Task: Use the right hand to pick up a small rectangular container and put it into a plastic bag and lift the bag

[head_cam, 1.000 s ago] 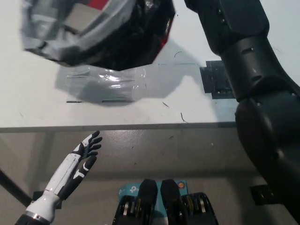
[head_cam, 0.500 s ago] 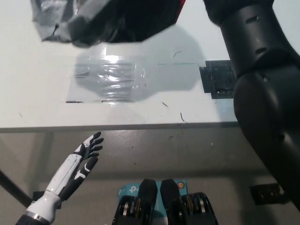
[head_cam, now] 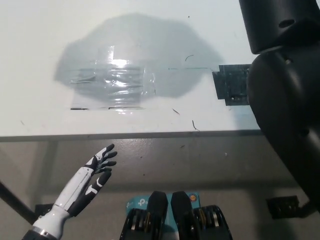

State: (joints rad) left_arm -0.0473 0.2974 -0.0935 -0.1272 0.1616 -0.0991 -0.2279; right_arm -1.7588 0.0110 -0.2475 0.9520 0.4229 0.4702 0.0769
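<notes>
1. A white desk (head_cam: 30, 60) fills the upper part of the head view, its front edge running across the middle, with grey floor below it.
2. At lower left the white left robot hand (head_cam: 96, 172) rests below the desk edge, fingers spread and holding nothing.
3. On the desk, left of centre, lies a patch of clear tape (head_cam: 112, 80), with a broad grey shadow (head_cam: 145, 55) around it.
4. Further right a dark tape patch (head_cam: 231, 85) sits by the black right arm (head_cam: 285, 95), which rises steeply out of the top edge.
5. The right robot hand is out of view, so I cannot tell how it is closed; neither the plastic bag nor the small container shows here, though the shadow suggests they hang above.
6. Judged step: lifting the bag. It wants a steady, vertical raise, avoiding swing.
</notes>
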